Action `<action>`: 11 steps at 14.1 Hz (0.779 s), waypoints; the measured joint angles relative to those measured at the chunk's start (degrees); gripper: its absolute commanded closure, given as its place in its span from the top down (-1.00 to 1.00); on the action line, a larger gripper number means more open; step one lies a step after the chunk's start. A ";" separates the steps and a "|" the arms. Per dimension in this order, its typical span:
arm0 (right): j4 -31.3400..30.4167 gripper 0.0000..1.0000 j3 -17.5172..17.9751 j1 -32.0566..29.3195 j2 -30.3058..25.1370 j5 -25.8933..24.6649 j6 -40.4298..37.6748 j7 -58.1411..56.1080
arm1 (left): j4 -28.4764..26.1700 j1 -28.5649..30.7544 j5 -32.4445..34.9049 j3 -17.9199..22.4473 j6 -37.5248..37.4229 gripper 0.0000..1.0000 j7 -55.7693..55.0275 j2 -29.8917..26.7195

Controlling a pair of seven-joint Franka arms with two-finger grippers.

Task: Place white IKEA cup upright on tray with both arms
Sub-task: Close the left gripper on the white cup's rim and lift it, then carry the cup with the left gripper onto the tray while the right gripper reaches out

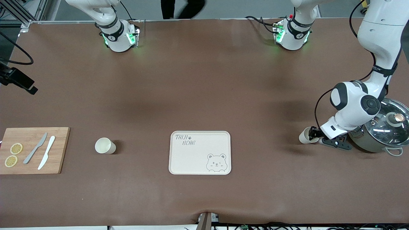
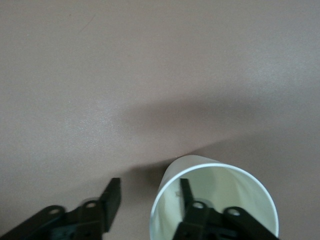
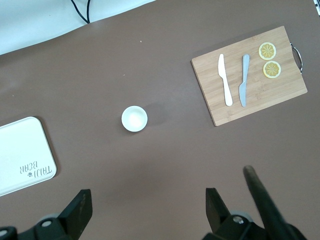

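A white cup [image 1: 305, 136] stands upright on the table toward the left arm's end, its mouth facing my left gripper [image 1: 315, 134]. In the left wrist view that cup [image 2: 215, 195] is close up; my left gripper [image 2: 149, 189] is open, with one finger inside the cup's mouth and the other outside its wall. A second white cup [image 1: 104, 146] stands upright between the cutting board and the cream tray [image 1: 199, 152]. My right gripper [image 3: 148, 197] is open and empty high over the table.
A steel pot with a glass lid [image 1: 385, 131] stands right beside the left arm's wrist. A bamboo cutting board [image 1: 32, 150] with two knives and two lemon slices lies at the right arm's end. My right gripper [image 1: 19, 81] juts in over that end.
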 measured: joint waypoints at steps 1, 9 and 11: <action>0.00 1.00 0.00 0.00 0.00 0.00 0.06 0.01 | 0.00 0.00 0.00 0.00 0.03 -1.00 -0.05 0.00; 0.00 1.00 0.05 0.02 0.92 0.00 0.78 0.01 | 3.96 -5.11 0.00 -0.78 -0.24 -1.00 -13.53 -0.19; 0.00 1.00 0.03 0.01 1.68 0.00 1.14 0.01 | 8.08 -10.36 0.00 -0.79 -5.89 -1.00 -20.84 -0.17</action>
